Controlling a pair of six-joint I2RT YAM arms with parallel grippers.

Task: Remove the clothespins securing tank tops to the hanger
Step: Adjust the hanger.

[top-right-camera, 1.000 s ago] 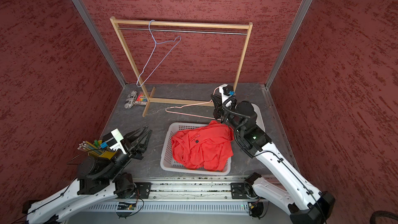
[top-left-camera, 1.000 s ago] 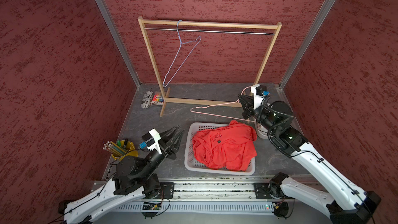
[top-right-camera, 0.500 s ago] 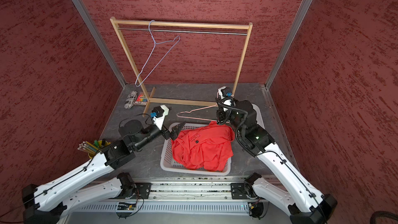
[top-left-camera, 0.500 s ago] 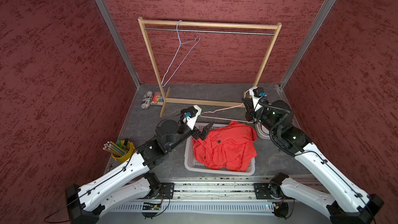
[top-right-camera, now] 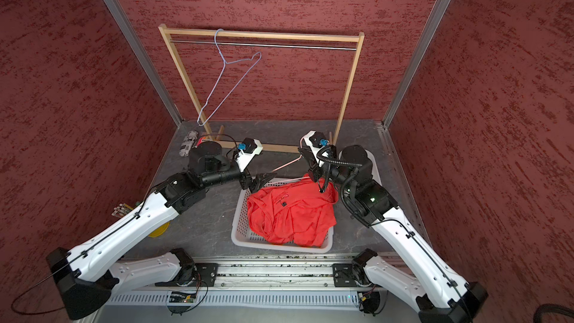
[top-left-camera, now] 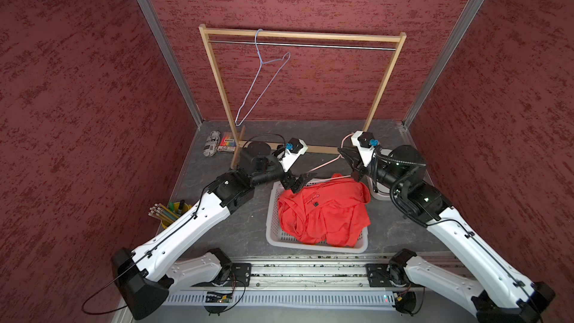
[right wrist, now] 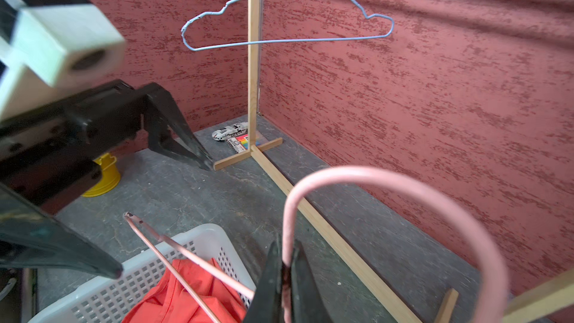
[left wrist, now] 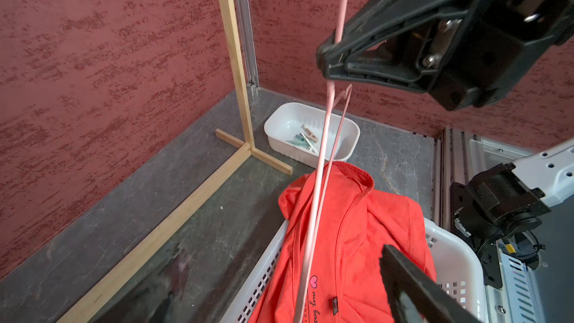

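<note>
Shows the right gripper (right wrist: pixel 285 262) with jaws clamped on the hook stem of the pink hanger (right wrist: pixel 388 178), holding it above the white basket (top-left-camera: pixel 273 231). Shows the left gripper (top-left-camera: pixel 299 181) near the hanger's far end, jaws spread wide, gripping nothing. Places the orange-red tank top (top-left-camera: pixel 323 212) crumpled in the basket, below the hanger wire. Locates the clothespins (left wrist: pixel 306 142) in the white tub (left wrist: pixel 279 138) on the bench (top-left-camera: pixel 217 228).

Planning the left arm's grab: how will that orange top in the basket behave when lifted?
Probably floppy: the orange top lies crumpled in folds in the basket, so it should sag and drape. The pink hanger is held clear above it.
</note>
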